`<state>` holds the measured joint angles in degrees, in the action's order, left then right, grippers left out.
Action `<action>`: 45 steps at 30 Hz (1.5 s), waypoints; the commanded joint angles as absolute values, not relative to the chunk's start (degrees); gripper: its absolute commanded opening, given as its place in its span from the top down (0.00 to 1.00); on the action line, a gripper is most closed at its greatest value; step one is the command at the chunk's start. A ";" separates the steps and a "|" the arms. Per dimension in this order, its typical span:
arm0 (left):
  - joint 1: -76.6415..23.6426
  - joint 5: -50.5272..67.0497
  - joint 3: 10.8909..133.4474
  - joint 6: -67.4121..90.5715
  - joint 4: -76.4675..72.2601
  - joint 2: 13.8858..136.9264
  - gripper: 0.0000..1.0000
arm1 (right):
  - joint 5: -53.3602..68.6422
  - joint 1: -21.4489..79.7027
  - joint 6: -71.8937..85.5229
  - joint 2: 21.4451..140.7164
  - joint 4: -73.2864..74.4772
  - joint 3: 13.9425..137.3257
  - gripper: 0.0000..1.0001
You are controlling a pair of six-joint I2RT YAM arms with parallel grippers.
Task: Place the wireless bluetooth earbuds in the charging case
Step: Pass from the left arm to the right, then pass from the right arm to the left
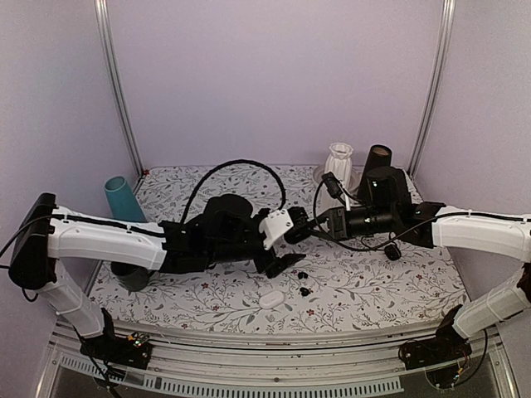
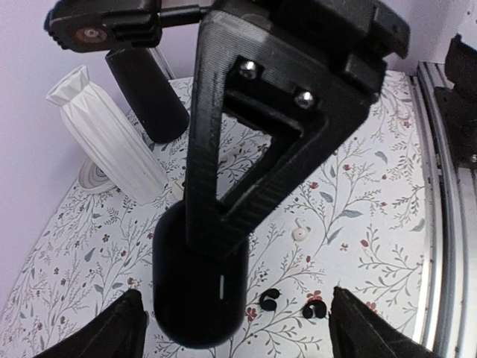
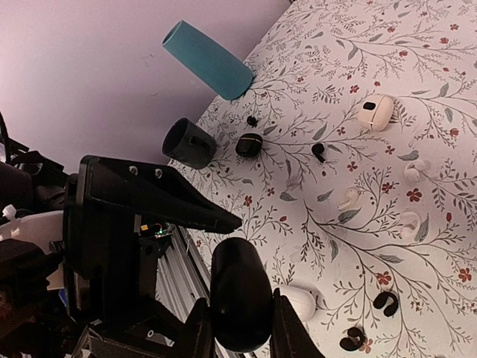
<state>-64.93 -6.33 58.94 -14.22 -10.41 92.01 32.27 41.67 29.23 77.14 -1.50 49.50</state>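
The left end effector gapes wide, so only the right end effector pinches the slick charging case, which may slip onto the earbuds on the bench.

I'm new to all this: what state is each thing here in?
Left gripper: open, holding nothing.
Right gripper: shut on the black case.
Black case: held above the table, looks closed.
White case: lying on the table, looks closed.
Black earbud: loose on the table, outside any case.
Teal cup: upright.
White vase: upright.
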 commanded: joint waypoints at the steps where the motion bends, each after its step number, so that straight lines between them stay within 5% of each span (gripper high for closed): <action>1: -62.82 1.26 56.09 -8.73 -12.15 86.60 0.14 | 32.42 41.68 25.24 74.77 -2.40 50.25 0.96; 8: -56.22 18.54 52.57 -0.69 -13.32 81.66 0.19 | 36.54 41.67 19.89 72.88 -1.48 51.11 0.96; 19: -47.86 44.15 53.18 14.97 -22.23 82.51 0.44 | 40.59 41.70 15.23 71.18 1.86 53.29 0.96; 45: -50.10 31.40 48.46 36.40 -56.92 86.66 0.53 | 21.86 47.41 33.98 67.85 -36.29 44.24 0.96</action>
